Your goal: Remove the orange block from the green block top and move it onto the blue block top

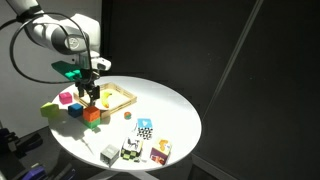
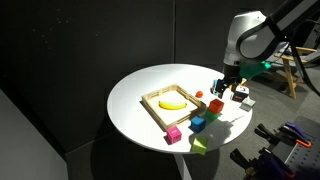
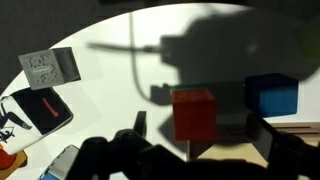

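The orange block (image 1: 91, 113) sits on top of the green block (image 1: 98, 122) on the round white table; both exterior views show it (image 2: 215, 104), with the green block under it (image 2: 212, 116). The blue block (image 1: 75, 110) stands on the table close beside them (image 2: 197, 124). My gripper (image 1: 92, 92) hangs just above the stack (image 2: 224, 88). In the wrist view the open gripper (image 3: 204, 125) has a finger on each side of the orange block (image 3: 194, 113), without touching it. The blue block (image 3: 272, 95) is to its right. The green block is almost hidden there.
A wooden tray (image 2: 150, 103) holding a yellow piece (image 2: 175, 103) lies next to the blocks. A pink cube (image 1: 66, 98) and a yellow-green piece (image 1: 48, 110) are nearby. Several small boxes and cards (image 1: 145, 128) lie near the table's rim (image 1: 190, 140).
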Available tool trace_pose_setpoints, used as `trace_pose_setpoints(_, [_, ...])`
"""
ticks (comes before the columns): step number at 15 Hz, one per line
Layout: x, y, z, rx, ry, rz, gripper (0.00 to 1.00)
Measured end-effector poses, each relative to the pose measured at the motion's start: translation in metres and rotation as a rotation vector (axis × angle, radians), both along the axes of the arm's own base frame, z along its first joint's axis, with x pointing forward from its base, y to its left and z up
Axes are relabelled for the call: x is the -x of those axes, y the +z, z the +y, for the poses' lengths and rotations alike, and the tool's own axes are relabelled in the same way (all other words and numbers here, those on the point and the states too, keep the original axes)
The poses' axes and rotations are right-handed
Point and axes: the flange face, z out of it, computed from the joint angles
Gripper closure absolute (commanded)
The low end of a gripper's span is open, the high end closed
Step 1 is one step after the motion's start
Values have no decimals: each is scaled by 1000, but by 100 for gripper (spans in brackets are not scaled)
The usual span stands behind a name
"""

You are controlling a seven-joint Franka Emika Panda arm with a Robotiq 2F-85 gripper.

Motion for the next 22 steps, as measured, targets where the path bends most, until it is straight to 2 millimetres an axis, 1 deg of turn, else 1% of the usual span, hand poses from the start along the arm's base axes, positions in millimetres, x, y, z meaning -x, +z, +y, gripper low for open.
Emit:
trace_pose_setpoints(6, [-7,-21,7,0,20,-1,0])
trace_pose_setpoints(13, [-25,-33,20,1,49,-23,0])
trace_pose_setpoints(18, [-37,-42,15,13,42,-26,0])
trace_pose_setpoints(22, [-42,-50,9,17,32,-20,0])
